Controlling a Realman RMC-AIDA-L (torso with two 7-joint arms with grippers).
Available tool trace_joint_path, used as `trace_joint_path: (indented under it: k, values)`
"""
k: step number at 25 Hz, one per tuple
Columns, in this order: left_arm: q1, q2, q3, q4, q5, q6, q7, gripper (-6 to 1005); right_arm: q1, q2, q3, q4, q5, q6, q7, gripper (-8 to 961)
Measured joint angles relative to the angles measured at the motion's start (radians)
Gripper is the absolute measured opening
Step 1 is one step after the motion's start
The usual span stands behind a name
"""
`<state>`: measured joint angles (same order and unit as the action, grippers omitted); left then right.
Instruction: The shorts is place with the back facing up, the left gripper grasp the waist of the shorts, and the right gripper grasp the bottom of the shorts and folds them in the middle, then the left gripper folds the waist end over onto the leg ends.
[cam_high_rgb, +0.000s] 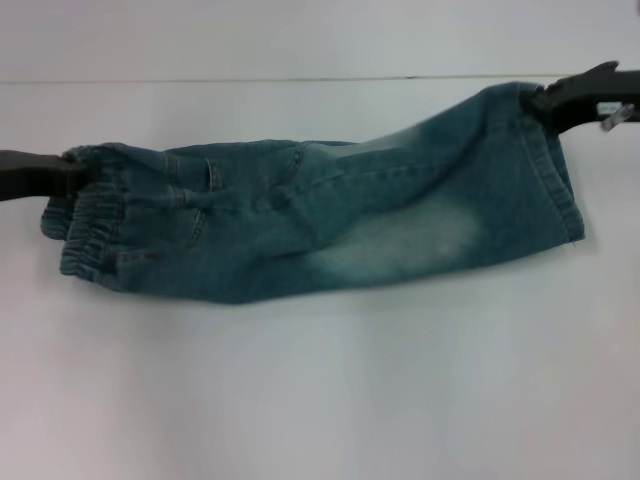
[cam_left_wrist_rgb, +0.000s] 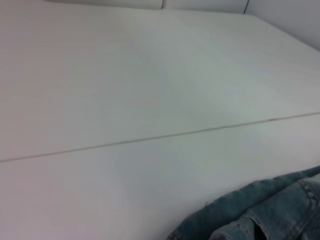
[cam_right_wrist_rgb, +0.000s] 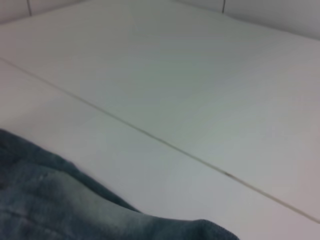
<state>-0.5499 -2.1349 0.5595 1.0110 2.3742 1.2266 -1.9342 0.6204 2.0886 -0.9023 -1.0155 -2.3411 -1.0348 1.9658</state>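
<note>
The shorts (cam_high_rgb: 330, 225) lie folded lengthwise into one long strip across the white table, with a back pocket facing up. The ruched waist (cam_high_rgb: 85, 235) is at the left end. My left gripper (cam_high_rgb: 72, 168) is at the waist's far corner, shut on the band. The bottom of the shorts (cam_high_rgb: 558, 180) is at the right end. My right gripper (cam_high_rgb: 540, 100), with its white label, is shut on the hem's far corner, which is pulled up toward it. The left wrist view catches a denim edge (cam_left_wrist_rgb: 265, 212). Denim (cam_right_wrist_rgb: 55, 200) also fills a corner of the right wrist view.
The white table (cam_high_rgb: 320, 400) extends in front of the shorts, and a thin seam line (cam_high_rgb: 300, 79) runs across it behind them. Beyond the seam the surface continues toward a wall.
</note>
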Motion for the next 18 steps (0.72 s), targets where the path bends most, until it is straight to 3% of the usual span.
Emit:
trace_joint_path:
  k: [9, 11, 18]
  values:
    - [0.006, -0.006, 0.006, -0.019, -0.002, -0.117, -0.003, 193, 0.0, -0.001, -0.032, 0.052, 0.001, 0.102, 0.005, 29]
    - [0.009, -0.006, 0.006, -0.02, -0.003, -0.12, -0.003, 235, -0.005, -0.002, -0.031, 0.046, 0.001, 0.1, 0.008, 223]
    - [0.052, 0.009, 0.005, -0.008, -0.043, -0.08, 0.054, 523, -0.038, -0.006, 0.017, -0.023, 0.031, 0.022, 0.009, 364]
